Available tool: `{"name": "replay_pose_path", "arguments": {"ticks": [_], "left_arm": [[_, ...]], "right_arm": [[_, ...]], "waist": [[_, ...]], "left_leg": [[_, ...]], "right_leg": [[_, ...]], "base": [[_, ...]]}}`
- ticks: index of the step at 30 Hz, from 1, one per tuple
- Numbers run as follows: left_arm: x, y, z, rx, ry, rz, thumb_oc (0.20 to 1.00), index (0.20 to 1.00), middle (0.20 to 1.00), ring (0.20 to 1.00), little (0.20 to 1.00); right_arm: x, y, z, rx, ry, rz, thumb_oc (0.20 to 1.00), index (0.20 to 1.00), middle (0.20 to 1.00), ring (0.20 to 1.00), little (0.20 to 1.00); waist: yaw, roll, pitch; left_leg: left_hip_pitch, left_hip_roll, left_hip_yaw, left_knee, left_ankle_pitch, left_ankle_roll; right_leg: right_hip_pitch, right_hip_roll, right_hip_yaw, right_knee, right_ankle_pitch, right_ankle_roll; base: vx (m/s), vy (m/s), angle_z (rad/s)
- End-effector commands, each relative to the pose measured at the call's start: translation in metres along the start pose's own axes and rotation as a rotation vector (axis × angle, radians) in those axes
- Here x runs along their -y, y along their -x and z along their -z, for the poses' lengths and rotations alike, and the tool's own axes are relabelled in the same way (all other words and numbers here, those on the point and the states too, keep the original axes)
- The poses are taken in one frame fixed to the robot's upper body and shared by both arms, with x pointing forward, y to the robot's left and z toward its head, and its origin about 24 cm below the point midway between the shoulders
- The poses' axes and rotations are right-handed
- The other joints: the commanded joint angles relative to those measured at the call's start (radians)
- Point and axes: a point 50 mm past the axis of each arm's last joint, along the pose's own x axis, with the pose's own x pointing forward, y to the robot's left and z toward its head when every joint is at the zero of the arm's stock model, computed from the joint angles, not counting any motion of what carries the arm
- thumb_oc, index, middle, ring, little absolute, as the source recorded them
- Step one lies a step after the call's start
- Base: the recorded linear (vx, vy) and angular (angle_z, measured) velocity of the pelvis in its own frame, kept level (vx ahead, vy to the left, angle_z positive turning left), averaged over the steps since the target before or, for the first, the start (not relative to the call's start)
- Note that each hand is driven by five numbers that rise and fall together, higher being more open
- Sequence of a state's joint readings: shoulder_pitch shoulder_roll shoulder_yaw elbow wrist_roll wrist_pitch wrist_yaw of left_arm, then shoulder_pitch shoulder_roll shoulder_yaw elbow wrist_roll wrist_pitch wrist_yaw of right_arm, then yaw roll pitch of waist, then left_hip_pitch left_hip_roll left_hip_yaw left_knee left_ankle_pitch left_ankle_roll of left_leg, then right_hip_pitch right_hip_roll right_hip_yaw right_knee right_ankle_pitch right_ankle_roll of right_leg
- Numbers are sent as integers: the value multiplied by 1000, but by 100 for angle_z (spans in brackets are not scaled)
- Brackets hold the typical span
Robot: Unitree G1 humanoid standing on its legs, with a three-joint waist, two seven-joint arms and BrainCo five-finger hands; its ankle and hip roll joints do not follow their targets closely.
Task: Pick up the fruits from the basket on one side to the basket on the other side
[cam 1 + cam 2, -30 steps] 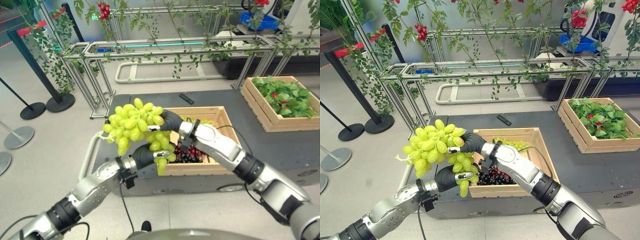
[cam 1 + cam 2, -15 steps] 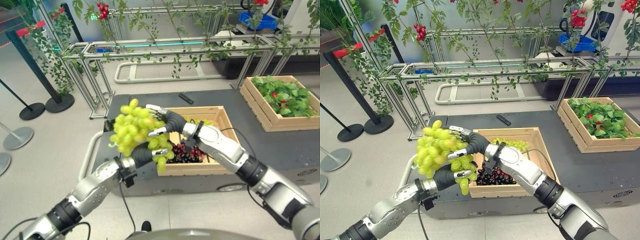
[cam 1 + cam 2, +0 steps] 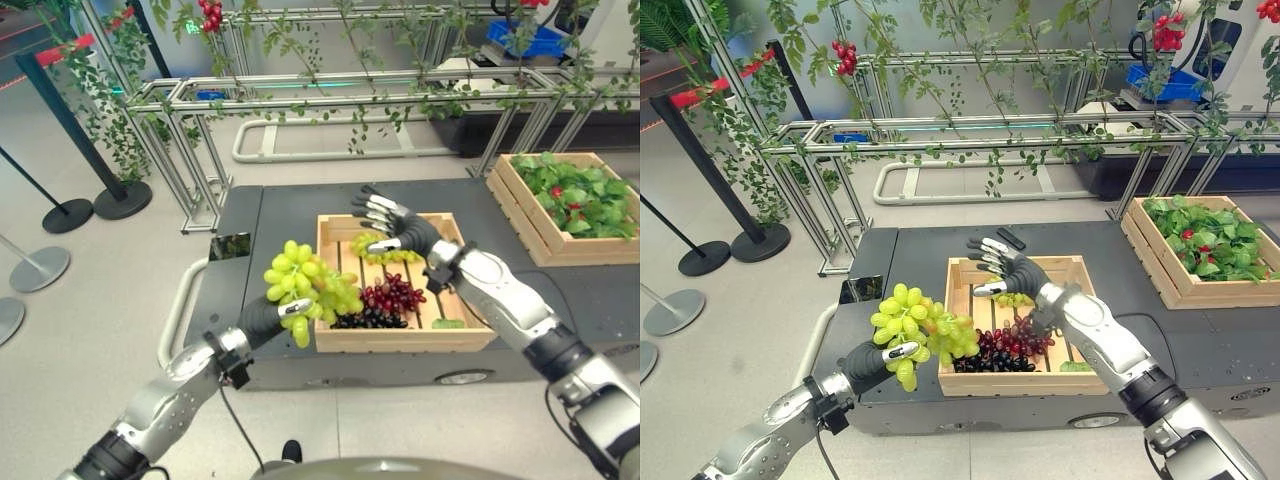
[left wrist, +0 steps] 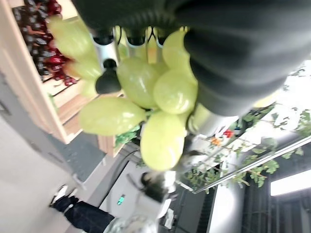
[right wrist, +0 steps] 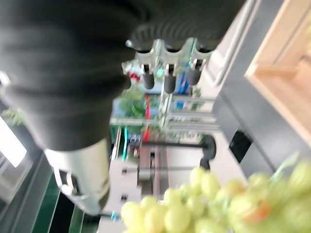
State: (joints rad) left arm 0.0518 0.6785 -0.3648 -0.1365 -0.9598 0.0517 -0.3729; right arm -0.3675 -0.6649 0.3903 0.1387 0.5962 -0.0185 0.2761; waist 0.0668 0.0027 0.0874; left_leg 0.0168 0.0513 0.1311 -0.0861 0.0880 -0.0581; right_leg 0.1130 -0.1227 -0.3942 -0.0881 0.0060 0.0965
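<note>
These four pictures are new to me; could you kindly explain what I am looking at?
It is a humanoid robot seen by its own cameras. Two pictures come from its head, looking down; two come from its wrists, very close up. Its left hand grips a bunch of green grapes beside a wooden crate that sits on a dark platform. The crate holds dark grapes, red grapes and more green ones. The right hand hovers open above the crate. A second crate holds leafy greens.

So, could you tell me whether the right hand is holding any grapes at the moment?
No, the right hand hovers open above the crate, while the left hand holds the green grapes.
</note>
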Motion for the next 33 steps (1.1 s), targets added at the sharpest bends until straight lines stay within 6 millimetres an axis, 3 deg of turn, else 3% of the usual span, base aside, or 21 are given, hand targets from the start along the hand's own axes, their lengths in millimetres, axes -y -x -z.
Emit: {"name": "replay_pose_path", "arguments": {"ticks": [1, 7, 16, 18, 25, 33], "left_arm": [[0, 3, -41, 196, -96, 35, 200, 200, 200, 200, 200], [-8, 12, -42, 208, -119, -24, 200, 200, 200, 200, 200], [-20, 29, -48, 303, -182, -163, 200, 200, 200, 200, 200], [-24, 37, -53, 350, -234, -221, 200, 200, 200, 200, 200], [-33, 54, -38, 416, -154, -354, 200, 200, 200, 200, 200], [-34, 60, -33, 444, -167, -419, 200, 200, 200, 200, 200]], "right_arm": [[18, 5, -16, 97, 76, 96, 1000, 1000, 1000, 1000, 1000], [34, 25, 5, 61, 27, 249, 1000, 1000, 1000, 1000, 1000], [43, 49, 12, 76, 47, 380, 1000, 1000, 1000, 1000, 1000], [48, 62, 21, 75, 12, 466, 1000, 1000, 1000, 1000, 1000], [52, 86, 33, 50, -14, 551, 1000, 1000, 1000, 1000, 1000], [65, 94, 19, 59, 76, 571, 1000, 1000, 1000, 1000, 1000]], "waist": [[10, -60, -26], [3, -53, -25], [1, -40, -23], [4, -27, -23], [7, 1, -10], [25, 31, 22]], "left_leg": [[46, -31, 0, 8, -68, 22], [45, -32, 1, 8, -69, 23], [48, -37, -3, 10, -74, 25], [43, -42, -12, 11, -73, 23], [48, -37, -43, 36, -80, 15], [43, -18, -105, 97, -88, -2]], "right_leg": [[-39, -45, -14, 37, 64, 54], [-40, -45, -10, 36, 62, 53], [-32, -50, -7, 27, 63, 57], [-32, -60, -5, 20, 67, 60], [-8, -71, -15, 28, 52, 44], [43, -77, -55, 61, 4, 19]], "base": [[0, 0, 0], [0, 0, 0], [0, 0, 0], [0, 0, 0], [15, -36, 7], [22, -89, 26]]}}
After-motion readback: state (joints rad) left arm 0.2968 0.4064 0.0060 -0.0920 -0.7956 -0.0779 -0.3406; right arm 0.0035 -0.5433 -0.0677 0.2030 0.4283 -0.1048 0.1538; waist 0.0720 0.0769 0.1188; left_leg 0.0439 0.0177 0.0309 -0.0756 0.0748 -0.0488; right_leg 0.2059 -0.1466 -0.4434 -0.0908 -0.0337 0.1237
